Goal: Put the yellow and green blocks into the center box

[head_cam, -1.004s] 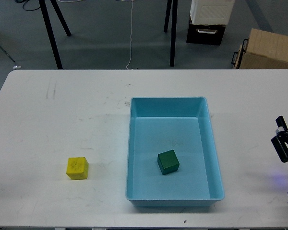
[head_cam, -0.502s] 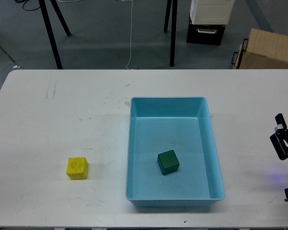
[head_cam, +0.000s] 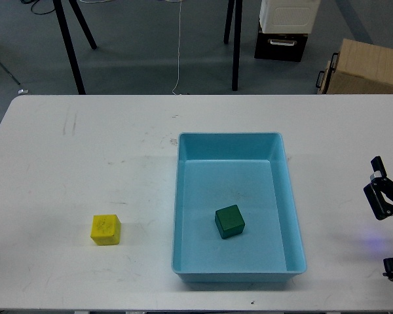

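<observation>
A green block [head_cam: 229, 221] lies inside the light blue box [head_cam: 183, 196] in the middle of the white table, a little below the box's middle. A yellow block [head_cam: 105, 229] sits on the table left of the box, about a hand's width from its left wall. My right gripper [head_cam: 382, 191] is at the right edge of the view, low over the table and well right of the box. It holds nothing. It is small and dark, so I cannot tell its fingers apart. My left gripper just shows at the left edge of the view.
The white table [head_cam: 85, 150] ends at its front edge just below the box. Beyond the far edge are black stand legs [head_cam: 71, 46], a hanging cable [head_cam: 179, 46], a white and black crate [head_cam: 285, 26] and a cardboard box [head_cam: 363, 65] on the floor.
My right gripper has shifted slightly left and down along the right edge. The blocks and the box have not moved.
</observation>
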Controlling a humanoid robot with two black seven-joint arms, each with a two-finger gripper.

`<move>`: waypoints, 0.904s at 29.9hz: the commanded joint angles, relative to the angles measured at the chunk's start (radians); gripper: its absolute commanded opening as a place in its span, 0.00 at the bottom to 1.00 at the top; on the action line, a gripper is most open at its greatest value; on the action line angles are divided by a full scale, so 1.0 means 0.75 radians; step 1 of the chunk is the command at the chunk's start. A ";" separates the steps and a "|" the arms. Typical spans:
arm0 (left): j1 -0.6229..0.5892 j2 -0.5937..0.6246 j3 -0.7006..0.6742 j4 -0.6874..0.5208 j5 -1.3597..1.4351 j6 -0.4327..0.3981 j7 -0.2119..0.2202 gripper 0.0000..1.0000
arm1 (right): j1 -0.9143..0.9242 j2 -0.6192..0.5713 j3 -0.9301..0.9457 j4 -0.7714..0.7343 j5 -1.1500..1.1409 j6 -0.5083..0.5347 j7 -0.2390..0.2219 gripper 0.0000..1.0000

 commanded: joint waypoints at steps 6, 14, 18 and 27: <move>-0.442 -0.181 0.436 0.135 0.086 0.000 0.009 1.00 | 0.006 -0.008 -0.003 -0.002 -0.005 0.000 0.000 1.00; -1.307 -0.195 1.272 0.192 0.100 0.000 0.023 1.00 | 0.000 -0.012 0.016 -0.002 -0.005 0.000 0.000 1.00; -1.695 -0.222 1.630 0.247 0.106 0.000 0.064 1.00 | 0.000 -0.004 0.014 -0.002 -0.005 0.000 0.000 1.00; -2.357 -0.551 2.420 0.407 0.119 0.000 0.109 1.00 | -0.004 -0.002 0.018 -0.002 -0.005 0.000 0.000 1.00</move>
